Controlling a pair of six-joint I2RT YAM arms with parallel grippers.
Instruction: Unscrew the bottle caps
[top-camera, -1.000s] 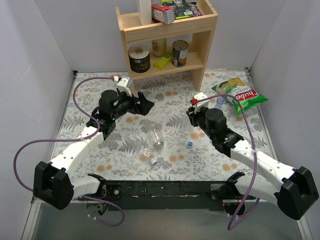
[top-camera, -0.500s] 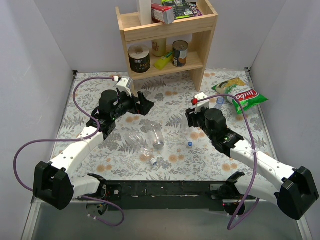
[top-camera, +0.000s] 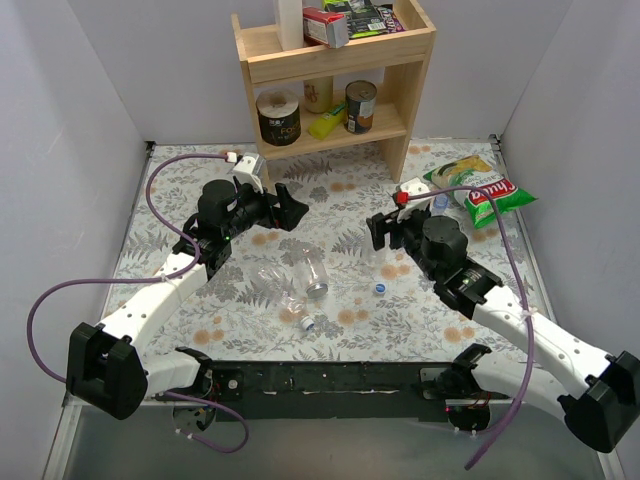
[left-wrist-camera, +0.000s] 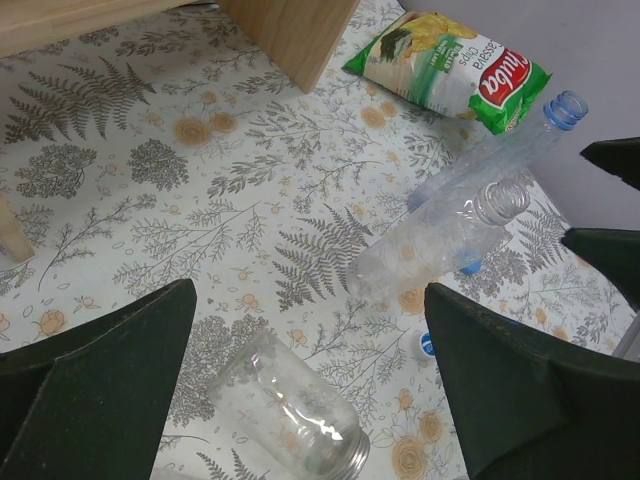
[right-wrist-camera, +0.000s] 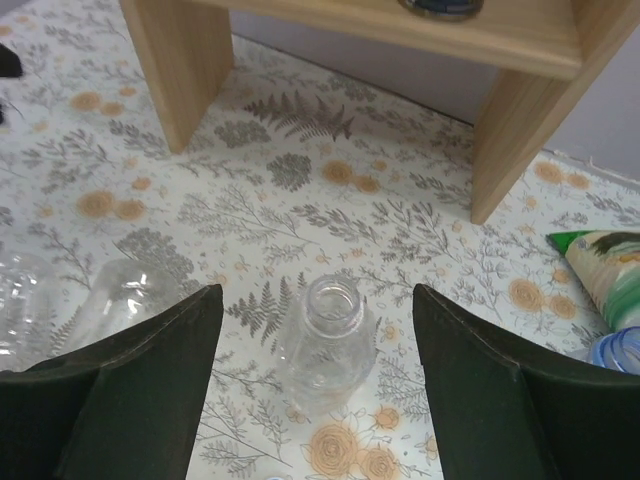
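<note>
Clear bottle (right-wrist-camera: 325, 345) before spread right hand (right-wrist-camera: 315, 300), blue-tinted bottle (right-wrist-camera: 620, 352) cropped

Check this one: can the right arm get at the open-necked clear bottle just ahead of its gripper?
Probably yes: the right gripper is open, the clear bottle sits centred just ahead of it, and nothing visible blocks the way.

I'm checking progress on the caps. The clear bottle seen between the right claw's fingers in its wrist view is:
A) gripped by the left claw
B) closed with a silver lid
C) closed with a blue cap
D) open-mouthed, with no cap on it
D: the clear bottle shows a bare neck and an open mouth, and it stands free on the table.
</note>
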